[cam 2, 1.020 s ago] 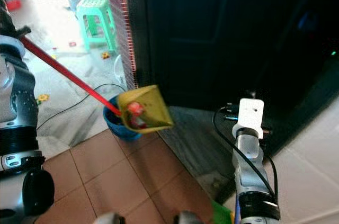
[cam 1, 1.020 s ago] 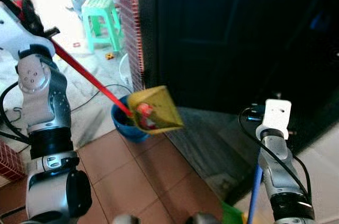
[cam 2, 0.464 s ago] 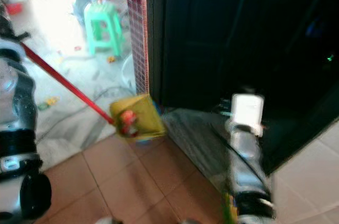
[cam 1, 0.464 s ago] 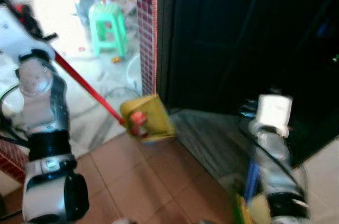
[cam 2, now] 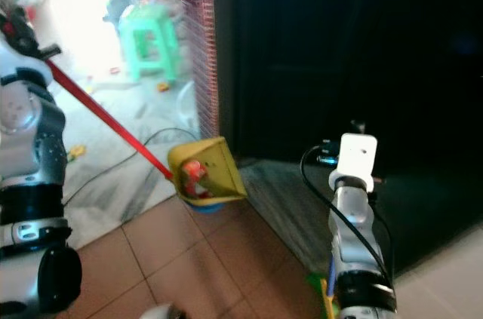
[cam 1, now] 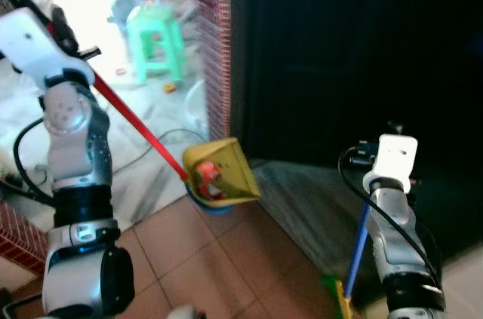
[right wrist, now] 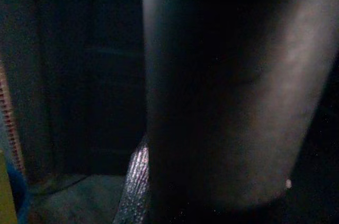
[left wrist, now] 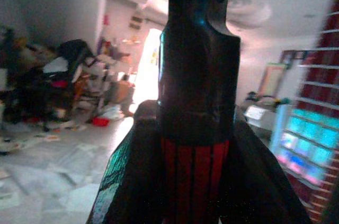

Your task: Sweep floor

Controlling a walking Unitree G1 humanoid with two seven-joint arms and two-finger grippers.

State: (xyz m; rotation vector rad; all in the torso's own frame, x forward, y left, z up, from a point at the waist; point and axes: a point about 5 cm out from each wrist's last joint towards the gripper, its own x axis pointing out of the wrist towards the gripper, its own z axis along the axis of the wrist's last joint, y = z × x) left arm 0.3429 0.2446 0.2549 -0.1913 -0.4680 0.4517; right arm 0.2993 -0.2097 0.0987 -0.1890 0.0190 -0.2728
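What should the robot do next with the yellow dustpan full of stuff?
Probably tip the yellow dustpan a little further so its load drops into the blue bin just beneath it. The pan hangs on its red handle, held by the left gripper, and red scraps sit inside.

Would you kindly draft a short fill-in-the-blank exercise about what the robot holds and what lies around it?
1. The dustpan on the red handle is ____ in colour.
2. The plastic stool in the bright area is ____.
3. Under the dustpan sits a ____ bucket.
4. The floor tiles nearest the robot are ____.

Missing words: yellow; green; blue; brown
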